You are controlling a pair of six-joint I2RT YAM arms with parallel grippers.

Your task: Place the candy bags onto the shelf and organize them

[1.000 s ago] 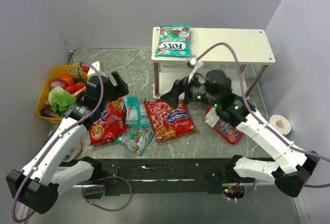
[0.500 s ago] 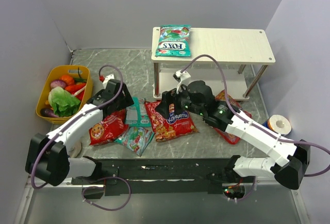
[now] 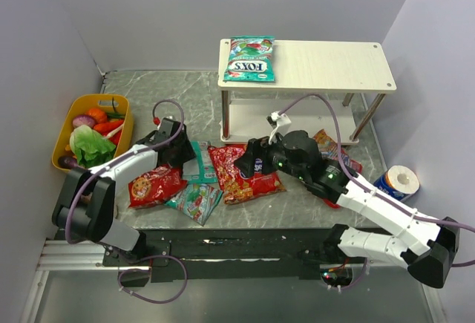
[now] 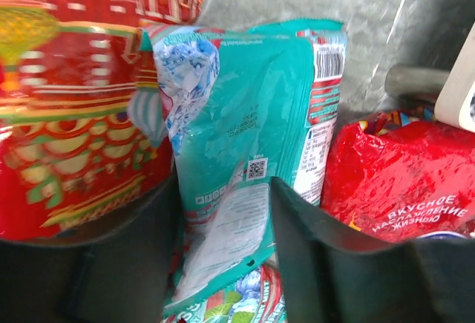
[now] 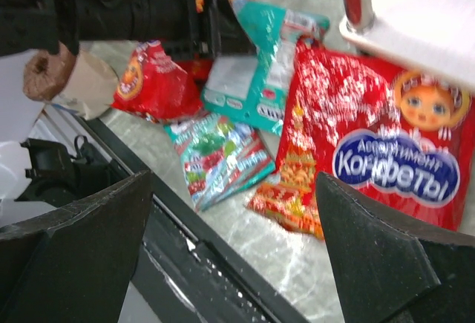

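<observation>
Teal bag (image 4: 245,152) between left jaws, grip unclear, red bags (image 4: 67,115) flanking, right jaws wide, empty.

We look down from above and behind the arm bases (image 3: 364,243), which sit at 6 o'clock, taking in the whole bench (image 3: 185,100) with the shelf (image 3: 326,63) toward 12. Our left wrist view peers between its jaws, very near, toward 2 o'clock onto a teal bag (image 4: 245,152). Our right wrist view, farther back, faces 9 o'clock. All three share that bag and the red bag (image 5: 386,152) beside it.
</observation>
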